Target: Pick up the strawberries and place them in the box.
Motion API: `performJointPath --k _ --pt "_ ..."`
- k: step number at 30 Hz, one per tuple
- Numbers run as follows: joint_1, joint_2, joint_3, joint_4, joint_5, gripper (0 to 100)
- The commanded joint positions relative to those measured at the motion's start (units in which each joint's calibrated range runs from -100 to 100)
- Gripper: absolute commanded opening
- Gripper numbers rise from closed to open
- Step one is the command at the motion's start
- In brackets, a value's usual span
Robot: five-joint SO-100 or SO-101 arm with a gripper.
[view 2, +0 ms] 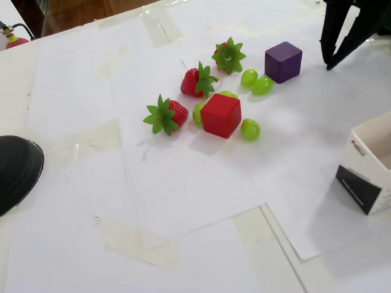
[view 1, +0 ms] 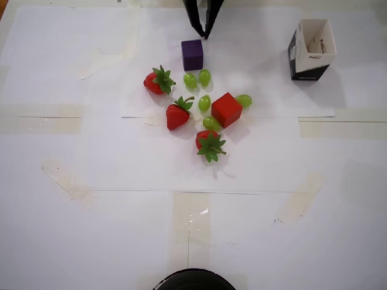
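Three red strawberries with green leafy tops lie apart on the white paper: one (view 1: 158, 81) (view 2: 227, 56), one (view 1: 178, 114) (view 2: 197, 81) and one (view 1: 208, 144) (view 2: 166, 115). The box (view 1: 308, 71) (view 2: 357, 189) stands open-topped at the right in both views, away from the fruit. My black gripper (view 1: 204, 33) (view 2: 328, 63) hangs at the far edge just beyond the purple cube (view 1: 192, 55) (view 2: 283, 61). Its fingertips meet in a point and hold nothing. It touches none of the objects.
A red cube (view 1: 227, 109) (view 2: 220, 115) sits among several small green grapes (view 1: 205, 77) (view 2: 250, 129) beside the strawberries. A black rounded object (view 1: 193, 281) (view 2: 15, 171) sits at the table's near edge. Tape strips hold the paper sheets down.
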Motion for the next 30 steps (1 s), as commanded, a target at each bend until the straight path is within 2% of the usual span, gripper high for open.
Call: performJointPath --k 1,10,19,23,30 --pt "1.19 0.23 0.0 0.1 -0.49 0" --pt "1.19 0.23 -6.45 -0.39 0.93 0" --pt "2.44 0.23 -25.0 6.39 2.3 0" --pt "6.19 0.31 -32.09 8.19 4.84 0" --pt "9.5 1.52 -34.73 2.06 10.01 0"
